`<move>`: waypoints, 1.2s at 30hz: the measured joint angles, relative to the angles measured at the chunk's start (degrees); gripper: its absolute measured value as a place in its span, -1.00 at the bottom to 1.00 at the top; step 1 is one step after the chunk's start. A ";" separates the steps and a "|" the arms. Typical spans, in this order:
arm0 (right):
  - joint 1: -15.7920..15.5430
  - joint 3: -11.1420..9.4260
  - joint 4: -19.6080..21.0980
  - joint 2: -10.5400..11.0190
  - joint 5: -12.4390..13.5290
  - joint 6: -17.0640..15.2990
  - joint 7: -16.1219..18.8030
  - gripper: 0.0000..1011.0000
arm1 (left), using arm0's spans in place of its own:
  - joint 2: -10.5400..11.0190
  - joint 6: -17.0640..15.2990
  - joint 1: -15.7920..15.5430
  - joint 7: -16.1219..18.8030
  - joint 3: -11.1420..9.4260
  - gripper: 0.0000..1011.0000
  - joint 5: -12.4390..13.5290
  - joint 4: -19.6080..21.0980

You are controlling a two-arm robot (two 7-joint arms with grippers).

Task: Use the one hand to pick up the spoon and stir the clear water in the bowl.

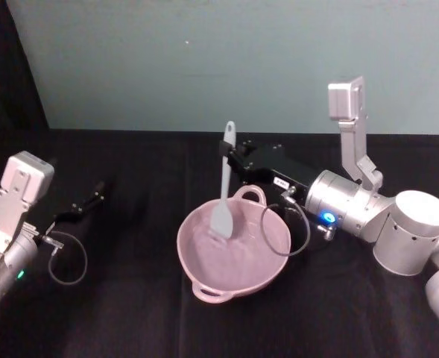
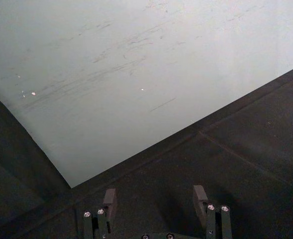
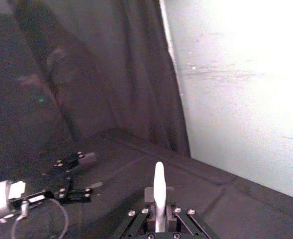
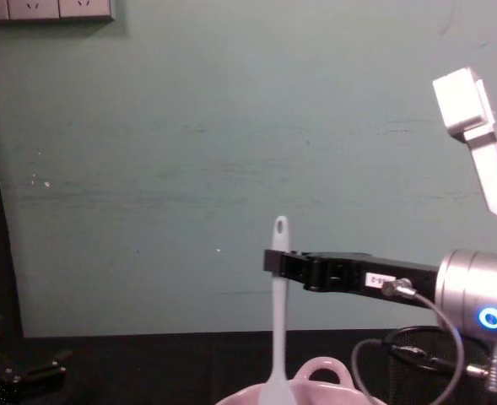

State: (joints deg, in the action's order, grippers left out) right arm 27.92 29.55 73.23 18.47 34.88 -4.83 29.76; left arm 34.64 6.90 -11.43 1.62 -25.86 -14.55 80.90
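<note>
The right gripper (image 1: 229, 153) is pinching the spoon (image 1: 224, 195) high on its handle. It holds the spoon near upright, paddle head down inside the bowl (image 1: 183, 250), which sits around the middle of the black table (image 1: 130, 313). To stir well, it should probably sweep small circles, keep the paddle off the rim and grip firmly so the handle cannot swivel. The left gripper (image 1: 92, 198) rests spread open near the table's left edge. 1 white label (image 4: 377, 279) on the right gripper has print too small to read.

Upright spoon (image 1: 224, 186) in bowl (image 1: 241, 277)
</note>
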 joint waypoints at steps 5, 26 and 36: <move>-0.48 -0.97 0.60 0.86 -0.54 0.45 -1.26 -0.76 | 0.00 0.00 0.00 0.00 0.00 0.99 0.00 0.00; -4.48 1.11 11.86 5.47 -9.71 -0.30 -2.59 -0.76 | 0.00 0.00 0.00 0.00 0.00 0.99 0.00 0.00; -5.21 2.07 13.02 3.69 -8.83 -0.21 0.10 -0.76 | 0.00 0.00 0.00 0.00 0.00 0.99 0.00 0.00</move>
State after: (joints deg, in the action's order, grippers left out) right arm 22.71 31.61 86.25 22.17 26.05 -5.04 29.86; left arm 34.65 6.91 -11.43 1.62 -25.86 -14.55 80.90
